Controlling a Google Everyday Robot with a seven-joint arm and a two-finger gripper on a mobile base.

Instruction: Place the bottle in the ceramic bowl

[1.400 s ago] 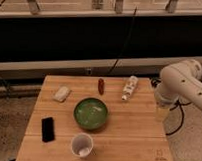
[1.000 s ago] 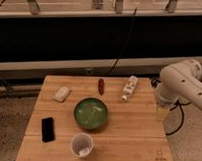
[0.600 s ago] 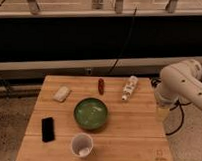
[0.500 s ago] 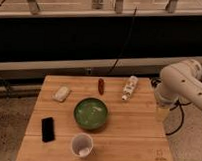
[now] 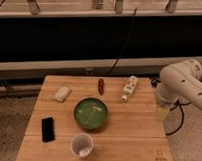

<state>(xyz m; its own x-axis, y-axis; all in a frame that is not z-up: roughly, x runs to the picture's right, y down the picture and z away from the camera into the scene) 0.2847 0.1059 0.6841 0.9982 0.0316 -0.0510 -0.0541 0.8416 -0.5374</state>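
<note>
The bottle [image 5: 128, 88] is small and clear with a whitish label. It lies on its side at the back right of the wooden table [image 5: 132, 133]. The ceramic bowl [image 5: 77, 114] is round and glossy green; it sits near the table's middle, left and in front of the bottle, with nothing in it. My white arm [image 5: 182, 83] hangs over the table's right edge. The gripper [image 5: 162, 113] points down there, to the right of and in front of the bottle, apart from it.
A red-brown sausage-shaped item [image 5: 101, 85] lies left of the bottle. A pale block [image 5: 62, 93] sits at the back left, a black phone [image 5: 48, 129] at the front left, and a white cup [image 5: 82, 145] in front of the bowl. Cables hang behind the table.
</note>
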